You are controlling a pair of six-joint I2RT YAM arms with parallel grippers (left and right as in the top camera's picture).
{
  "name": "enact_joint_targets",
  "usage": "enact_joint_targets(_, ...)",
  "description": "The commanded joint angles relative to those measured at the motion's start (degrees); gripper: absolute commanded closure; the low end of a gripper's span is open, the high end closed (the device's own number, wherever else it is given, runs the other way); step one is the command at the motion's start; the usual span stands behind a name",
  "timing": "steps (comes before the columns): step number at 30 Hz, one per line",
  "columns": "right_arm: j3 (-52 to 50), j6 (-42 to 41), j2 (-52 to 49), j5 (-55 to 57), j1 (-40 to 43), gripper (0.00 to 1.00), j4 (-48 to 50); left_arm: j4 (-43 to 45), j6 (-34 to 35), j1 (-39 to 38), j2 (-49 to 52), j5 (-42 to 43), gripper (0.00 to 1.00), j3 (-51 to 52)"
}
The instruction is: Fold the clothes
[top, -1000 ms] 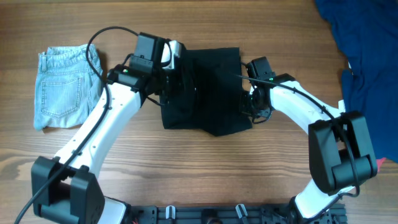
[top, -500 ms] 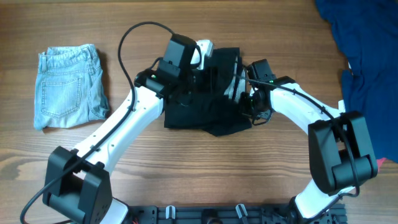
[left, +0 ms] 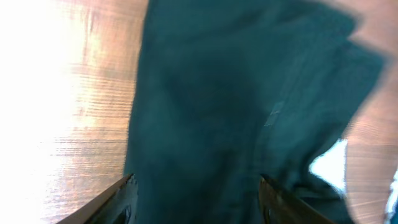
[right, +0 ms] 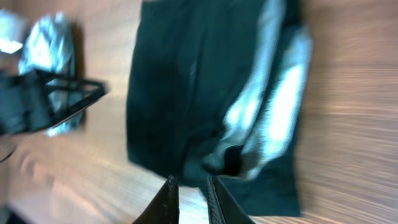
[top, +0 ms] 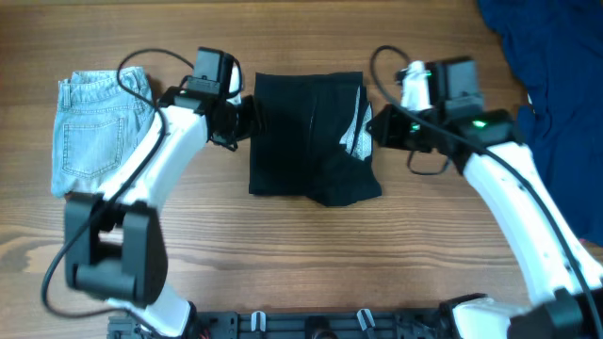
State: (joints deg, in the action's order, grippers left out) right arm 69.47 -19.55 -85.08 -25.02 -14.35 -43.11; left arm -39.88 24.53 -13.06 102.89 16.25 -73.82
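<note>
Black cloth [top: 306,137] lies mid-bench between my left gripper [left: 196,186], spread wide, and right gripper [right: 189,186], narrow, empty.

The left arm [top: 155,165] and right arm [top: 518,202] are built alike, with smooth white tubular links joined by chunky black housings. A thin black left cable [top: 141,56] loops out at the left arm's far end. A matching right cable [top: 377,56] arcs beside the right arm's black wrist block, where small green lights [top: 480,122] glow. The left gripper [left: 196,196] shows dark, blurred fingertips, and the right gripper [right: 189,186] has two slim black fingers.
</note>
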Motion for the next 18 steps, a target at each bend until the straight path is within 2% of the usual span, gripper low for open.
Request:
enact_joint_targets(1, -0.85, 3.04, -8.33, -6.01, -4.55, 0.85, 3.06, -2.91, -0.04, 0.15, 6.97, -0.66, 0.39, -0.07)
enact_joint_targets(5, -0.85, 3.72, -18.88, -5.73, -7.37, 0.85, 4.24, -10.23, -0.07, 0.15, 11.04, -0.68, 0.39, 0.0)
enact_joint_targets(10, -1.14, -3.52, -23.47, 18.27, -7.34, 0.84, -7.34, -23.98, -0.11, -0.7, 11.13, 3.87, 0.43, 0.0)
enact_joint_targets(11, -1.27, -3.58, -23.47, 20.04, -7.34, 0.83, -7.78, -25.22, -0.09, -1.44, 11.13, 3.89, 0.43, 0.0)
enact_joint_targets(14, -1.33, -6.03, -23.47, 26.6, -7.28, 0.82, -9.92, -27.89, -0.13, -5.2, 10.86, 4.28, 0.49, 0.0)
enact_joint_targets(18, -1.33, -9.62, -23.47, 32.06, -5.4, 0.81, -13.18, -24.06, -0.26, -6.51, 5.11, 3.28, 0.48, -0.07)
